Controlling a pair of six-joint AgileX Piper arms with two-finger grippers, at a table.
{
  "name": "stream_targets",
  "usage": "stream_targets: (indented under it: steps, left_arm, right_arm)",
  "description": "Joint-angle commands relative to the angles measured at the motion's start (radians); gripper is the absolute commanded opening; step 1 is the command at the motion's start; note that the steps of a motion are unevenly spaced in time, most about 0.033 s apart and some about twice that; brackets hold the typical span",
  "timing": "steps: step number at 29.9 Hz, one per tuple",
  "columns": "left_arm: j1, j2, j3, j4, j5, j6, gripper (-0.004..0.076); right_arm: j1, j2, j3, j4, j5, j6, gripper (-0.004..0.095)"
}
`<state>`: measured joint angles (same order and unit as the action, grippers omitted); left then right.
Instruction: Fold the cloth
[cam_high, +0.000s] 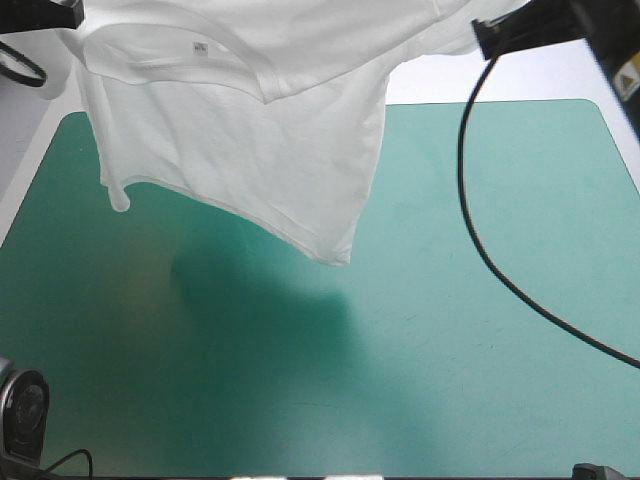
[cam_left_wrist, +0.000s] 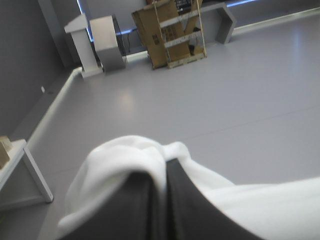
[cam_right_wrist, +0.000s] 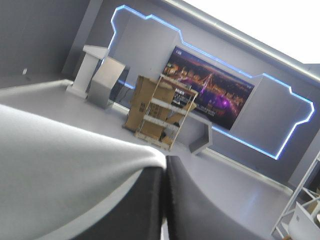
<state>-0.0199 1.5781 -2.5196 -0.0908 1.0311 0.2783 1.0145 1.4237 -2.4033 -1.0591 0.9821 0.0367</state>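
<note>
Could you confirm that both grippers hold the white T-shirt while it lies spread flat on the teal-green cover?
Not quite: the left gripper and right gripper do hold the T-shirt, but it hangs lifted above the teal-green cover, as the high view shows.

A robot lab or demo hall. The teal-green tabletop (cam_high: 480, 330) stands amid bare grey floor (cam_left_wrist: 225, 100), a white lectern (cam_left_wrist: 84, 45) and a cardboard-laden rack (cam_left_wrist: 172, 32).

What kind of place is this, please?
Probably a robot test bench: a teal-green table, with the left claw and right claw holding a white T-shirt up over it.
</note>
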Motion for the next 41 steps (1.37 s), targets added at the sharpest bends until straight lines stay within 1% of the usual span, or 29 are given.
stream_targets:
  steps: [1,4,7,11,13,17,19,21,25,27,28,31,34,36,41]
  left_arm:
    - [-0.001,-0.07,-0.06,0.012,-0.056,0.017,0.0021]
    - [-0.001,-0.108,-0.062,0.012,-0.056,0.017,0.0021]
    - [-0.001,-0.122,-0.062,0.018,-0.049,0.017,0.0021]
    - [-0.001,-0.108,-0.058,0.004,0.01,0.017,0.0019]
    - [-0.001,-0.096,-0.043,-0.008,0.035,0.017,0.0019]
    - [-0.001,-0.055,0.037,-0.012,0.054,0.017,0.0019]
    - [-0.001,-0.03,0.086,-0.028,0.046,0.017,0.0019]
    - [-0.001,-0.006,0.131,-0.054,0.03,0.017,0.0019]
    - [-0.001,0.054,0.237,-0.07,-0.039,0.017,0.0019]
    - [-0.001,0.091,0.291,-0.088,-0.093,0.017,0.0019]
    - [-0.001,0.111,0.321,-0.106,-0.129,0.021,0.0019]
    - [-0.001,0.17,0.398,-0.159,-0.225,0.031,0.0019]
    - [-0.001,0.231,0.446,-0.271,-0.305,0.117,0.0019]
    - [-0.001,0.283,0.449,-0.338,-0.317,0.167,0.0019]
    - [-0.001,0.399,0.449,-0.371,-0.364,0.183,0.002]
  right_arm:
    - [-0.002,-0.026,-0.066,-0.032,-0.115,-0.037,-0.0018]
    - [-0.002,-0.026,-0.071,-0.021,-0.138,-0.037,-0.0018]
    - [-0.002,-0.024,-0.068,0.022,-0.142,-0.037,-0.0018]
    - [-0.002,-0.009,-0.068,0.094,-0.139,-0.037,-0.0018]
    - [-0.002,0.006,-0.068,0.116,-0.124,-0.037,-0.0018]
    - [-0.016,0.07,-0.068,0.119,-0.035,-0.017,-0.0018]
    - [-0.057,0.114,-0.068,0.143,-0.011,-0.006,-0.0018]
    - [-0.117,0.17,-0.068,0.207,-0.001,-0.004,-0.0018]
    - [-0.304,0.293,-0.068,0.432,-0.002,-0.003,-0.0018]
    - [-0.404,0.355,-0.068,0.517,-0.002,-0.016,-0.0018]
    - [-0.445,0.388,-0.068,0.534,-0.006,-0.013,-0.0018]
    - [-0.538,0.467,-0.068,0.532,-0.046,0.002,-0.0018]
    - [-0.617,0.526,-0.068,0.548,-0.1,0.016,-0.0018]
    - [-0.656,0.565,-0.068,0.585,-0.115,0.016,-0.0017]
    - [-0.69,0.66,-0.068,0.672,-0.143,0.017,-0.0017]
